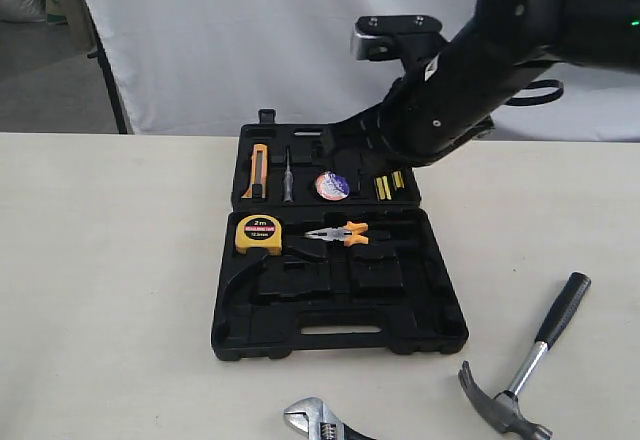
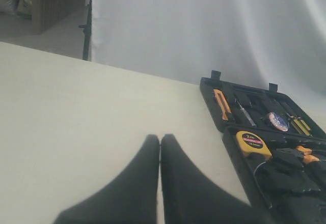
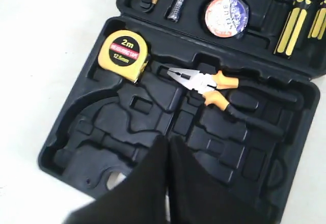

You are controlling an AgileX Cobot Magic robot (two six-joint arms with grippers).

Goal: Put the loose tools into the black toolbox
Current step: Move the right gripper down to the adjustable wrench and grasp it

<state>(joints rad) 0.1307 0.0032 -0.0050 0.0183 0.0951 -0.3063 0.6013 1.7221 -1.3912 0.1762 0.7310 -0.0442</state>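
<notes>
Exterior view overlooks the black toolbox (image 1: 250,345) from its handle side; wrist views share it (right closer).

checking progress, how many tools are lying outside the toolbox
2. The hammer lies on the table right of the toolbox; the wrench lies in front of it, cut off by the frame edge. Others could be out of frame.

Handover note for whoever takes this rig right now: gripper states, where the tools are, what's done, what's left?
Left gripper: jaws shut, empty, over the table, clear of the black toolbox.
Right gripper: jaws shut, empty, above the open toolbox.
Done: tape roll sits in the toolbox's far half.
Left: claw hammer and adjustable wrench lie on the table, outside the box.
</notes>
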